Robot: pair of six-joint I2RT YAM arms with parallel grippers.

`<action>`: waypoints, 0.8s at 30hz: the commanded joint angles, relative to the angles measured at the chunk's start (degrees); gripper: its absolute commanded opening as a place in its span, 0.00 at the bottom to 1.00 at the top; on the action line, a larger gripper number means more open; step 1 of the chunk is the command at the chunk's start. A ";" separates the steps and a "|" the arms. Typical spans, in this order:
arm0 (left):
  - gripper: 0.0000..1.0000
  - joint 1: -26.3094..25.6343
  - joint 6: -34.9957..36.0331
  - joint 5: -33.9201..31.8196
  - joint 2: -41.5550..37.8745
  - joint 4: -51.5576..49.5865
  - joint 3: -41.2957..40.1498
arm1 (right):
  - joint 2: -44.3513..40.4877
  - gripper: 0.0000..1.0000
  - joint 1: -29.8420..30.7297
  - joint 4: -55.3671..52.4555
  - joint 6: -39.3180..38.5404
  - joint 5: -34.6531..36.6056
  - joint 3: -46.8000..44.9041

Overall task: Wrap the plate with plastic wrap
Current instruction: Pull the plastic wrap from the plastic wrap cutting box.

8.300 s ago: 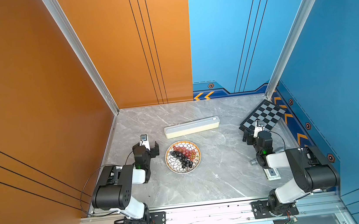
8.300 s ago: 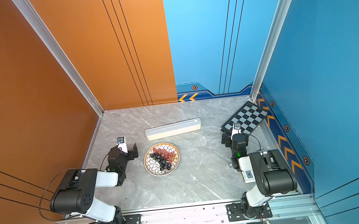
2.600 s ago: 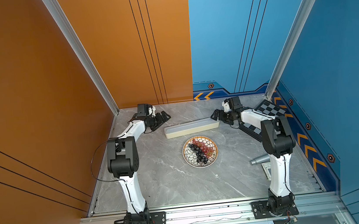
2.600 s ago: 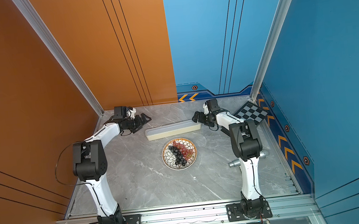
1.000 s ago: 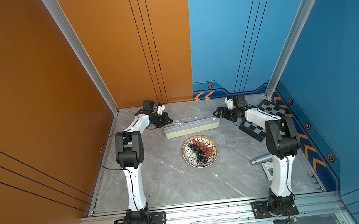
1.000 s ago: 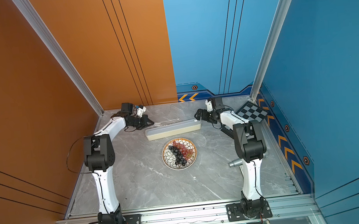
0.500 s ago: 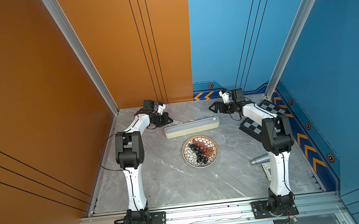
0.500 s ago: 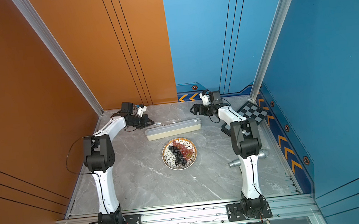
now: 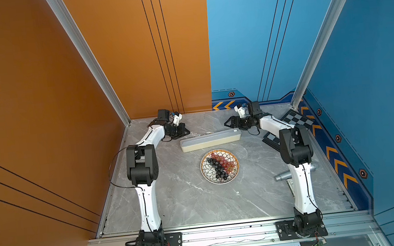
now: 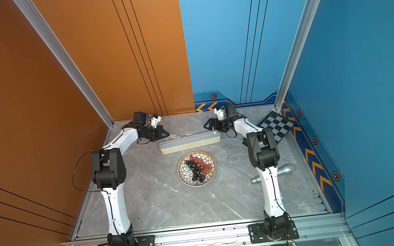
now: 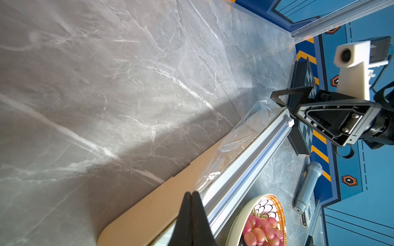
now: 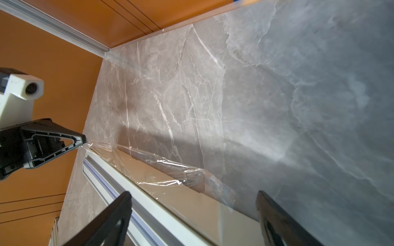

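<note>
The plate [image 9: 207, 175] [image 10: 184, 177] of red and dark grapes sits mid-table in both top views, its rim [image 11: 277, 204] showing in the left wrist view. Just behind it lies the cream dispenser box [image 9: 210, 140] [image 10: 190, 142] [image 11: 160, 204] [image 12: 213, 217]. Plastic wrap [image 11: 234, 144] [image 12: 170, 170] trails crinkled from the box's back side. My left gripper [image 9: 187, 132] [image 10: 167, 134] [image 11: 191, 193] [image 12: 84, 139] is at the box's left end, shut on a corner of the film. My right gripper [image 9: 226, 123] [image 10: 205, 125] [image 12: 194, 192] hovers open behind the box's right part, holding nothing.
A black-and-white chessboard [image 9: 298, 120] [image 10: 274, 125] leans at the back right by the blue wall. A grey cylinder [image 9: 281, 176] [image 10: 283, 169] [image 11: 307, 187] lies near the right arm's base. Both grippers work close to the back wall.
My right gripper has swung from beside the chessboard leftward and back to behind the box's right part, its jaws narrowing slightly. The left gripper has shut at the left end.
</note>
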 commanded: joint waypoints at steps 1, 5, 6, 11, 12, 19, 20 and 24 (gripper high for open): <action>0.00 -0.33 1.27 -0.60 -2.69 -0.78 1.57 | -3.67 0.91 0.33 -1.34 0.21 -1.88 -3.82; 0.00 -0.28 1.41 -0.66 -2.53 -0.77 1.92 | -7.01 0.91 0.42 -1.30 -1.30 -0.06 -8.52; 0.00 -0.24 1.38 -0.69 -2.58 -0.84 1.92 | -7.75 0.91 0.42 -1.30 -1.66 0.35 -9.32; 0.00 -0.24 1.34 -0.71 -2.36 -0.85 2.00 | -9.50 0.92 0.01 -1.26 -2.09 0.88 -10.56; 0.00 -0.32 1.36 -0.69 -2.36 -0.82 2.00 | -9.24 0.92 -0.22 -1.35 -1.69 0.58 -10.14; 0.00 -0.43 1.27 -0.95 -2.56 -0.84 2.09 | -3.49 0.92 -1.00 -4.99 -2.17 -1.05 -4.24; 0.00 -0.50 1.32 -0.96 -2.46 -0.86 2.18 | -2.51 0.92 -1.02 -5.74 -2.37 -1.28 -3.24; 0.00 -0.50 1.25 -1.04 -2.58 -0.82 2.18 | -0.10 0.91 -0.70 -7.05 -2.74 -2.61 -0.76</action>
